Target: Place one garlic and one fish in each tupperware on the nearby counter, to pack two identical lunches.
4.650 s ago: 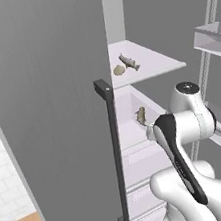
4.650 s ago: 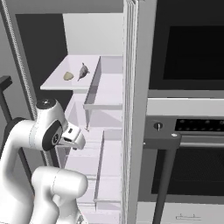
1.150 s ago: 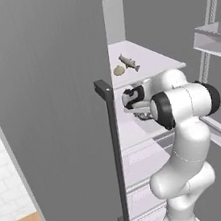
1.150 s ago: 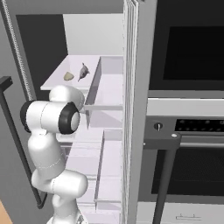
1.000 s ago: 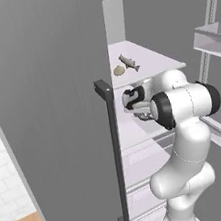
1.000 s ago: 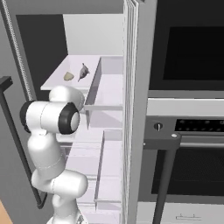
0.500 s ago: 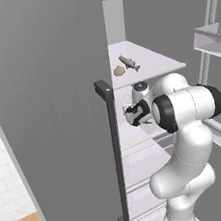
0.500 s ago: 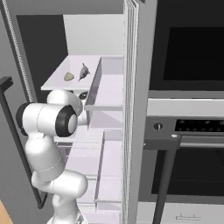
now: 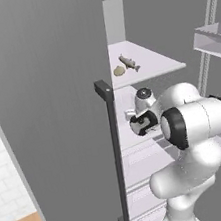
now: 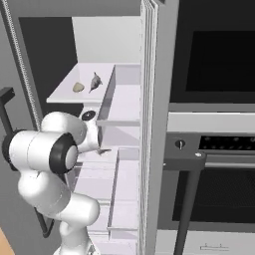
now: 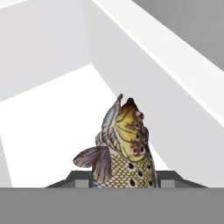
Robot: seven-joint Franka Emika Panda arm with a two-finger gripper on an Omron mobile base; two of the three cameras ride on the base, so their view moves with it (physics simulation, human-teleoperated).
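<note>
I see the gripper (image 11: 124, 181) clamped on a fish (image 11: 124, 151), head pointing away, inside a white fridge compartment (image 11: 52, 131). On the upper shelf (image 9: 156, 65), another fish (image 9: 128, 62) lies just beside a garlic (image 9: 119, 70); I can see both from the right too.

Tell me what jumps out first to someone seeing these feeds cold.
The speckled fish dominates the hand view, standing between the fingertips of the gripper, which is shut on it inside a white fridge compartment. On the upper fridge shelf, another fish lies beside a garlic bulb. The bulky white arm reaches into the open fridge below that shelf.
</note>
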